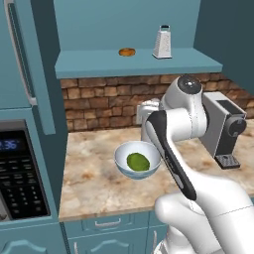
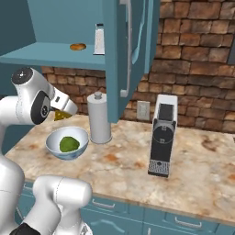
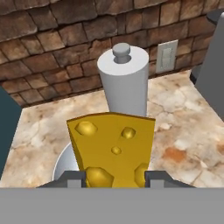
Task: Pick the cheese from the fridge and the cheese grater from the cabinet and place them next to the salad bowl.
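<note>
From the hand view I see the gripper (image 3: 114,177) with its jaws set wide apart on the cheese (image 3: 113,148), the wedge upright between the fingertips (image 3: 73,178). I hold it above the counter (image 2: 193,160), just over the far rim of the salad bowl (image 2: 67,142), near the white cylinder roll (image 2: 99,118). The cheese grater (image 1: 162,42) stands on the cabinet (image 1: 134,62) shelf beside a bun (image 1: 127,51).

We see the salad bowl (image 2: 67,142) on the marble bench (image 2: 137,170), a green lump inside, the white cylinder roll (image 2: 99,118) just beside it. Above, the cheese grater (image 2: 99,40) and a bun (image 2: 77,46) sit on the cabinet (image 2: 55,57) shelf. Our claw (image 2: 64,113) holds the cheese (image 2: 61,114) above the bowl's far rim.
</note>
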Available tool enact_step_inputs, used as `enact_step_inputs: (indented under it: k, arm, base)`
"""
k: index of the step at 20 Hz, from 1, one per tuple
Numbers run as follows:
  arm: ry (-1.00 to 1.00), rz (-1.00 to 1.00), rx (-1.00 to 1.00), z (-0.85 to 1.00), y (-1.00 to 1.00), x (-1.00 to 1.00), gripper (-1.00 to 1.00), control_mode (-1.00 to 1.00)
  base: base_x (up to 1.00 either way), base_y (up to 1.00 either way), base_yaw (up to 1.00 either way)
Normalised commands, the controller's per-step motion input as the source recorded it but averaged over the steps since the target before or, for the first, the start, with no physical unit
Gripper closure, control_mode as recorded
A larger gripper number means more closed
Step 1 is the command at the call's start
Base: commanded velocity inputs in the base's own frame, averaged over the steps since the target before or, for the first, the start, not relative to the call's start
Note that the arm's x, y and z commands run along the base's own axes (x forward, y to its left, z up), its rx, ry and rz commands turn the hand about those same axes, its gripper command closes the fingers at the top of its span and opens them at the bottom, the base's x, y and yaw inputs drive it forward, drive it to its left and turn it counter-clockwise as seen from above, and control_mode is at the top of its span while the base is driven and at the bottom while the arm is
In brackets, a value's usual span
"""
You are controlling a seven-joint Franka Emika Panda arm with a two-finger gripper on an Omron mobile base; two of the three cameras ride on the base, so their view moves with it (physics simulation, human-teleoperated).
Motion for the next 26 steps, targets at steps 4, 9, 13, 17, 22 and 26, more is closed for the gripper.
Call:
enact_step_inputs:
  k: [4,9,13,17,22,26]
  arm:
    - [0.04,0.00,0.01,-0.05,-0.04,0.03,1.00,-1.00]
    - [0.09,-0.03,0.02,-0.21,-0.20,0.07,1.00,-1.00]
    - [0.15,-0.04,-0.10,-0.32,-0.23,0.20,1.00,-1.00]
    - [0.18,-0.03,-0.13,-0.52,-0.28,0.24,1.00,-1.00]
    - [0.07,-0.01,-0.01,-0.64,-0.32,0.21,1.00,-1.00]
    - [0.07,0.00,0.00,-0.68,-0.36,0.12,1.00,-1.00]
  base:
    - [0.03,-0.01,0.00]
    - [0.00,0.00,0.00]
    - [0.00,0.00,0.00]
    - [0.00,0.00,0.00]
    - [0.00,0.00,0.00]
    - [0.00,0.00,0.00]
